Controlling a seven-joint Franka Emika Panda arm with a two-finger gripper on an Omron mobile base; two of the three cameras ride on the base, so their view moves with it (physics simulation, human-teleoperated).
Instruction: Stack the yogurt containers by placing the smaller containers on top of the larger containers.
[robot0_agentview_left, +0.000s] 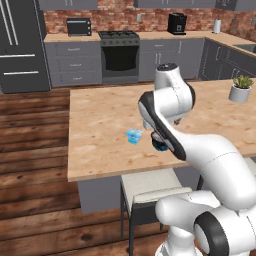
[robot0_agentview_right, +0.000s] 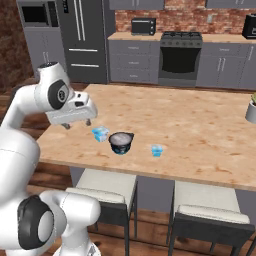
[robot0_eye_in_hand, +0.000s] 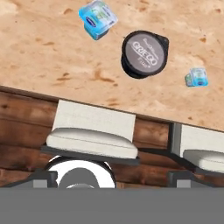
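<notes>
Fingers (robot0_agentview_right: 75, 123) wide and empty at left of frame, above the bench (robot0_agentview_right: 200, 125). Could easily knock the small cup (robot0_agentview_right: 100, 133) sideways into the dark tub (robot0_agentview_right: 121, 142) just beside it.

Wide bare stretch of wooden counter (robot0_agentview_right: 200, 125) all around the three containers. Dark tub (robot0_agentview_right: 121, 142) in the middle, one small blue cup (robot0_agentview_right: 100, 133) just beside it on the arm's side, another small cup (robot0_agentview_right: 157, 150) a little apart on the other side; narrow gaps between them, open air above all three. Potted plant (robot0_agentview_right: 251, 110) far off at the counter's end. Two stools (robot0_agentview_right: 102, 192) tucked under the near edge, below counter level.
</notes>
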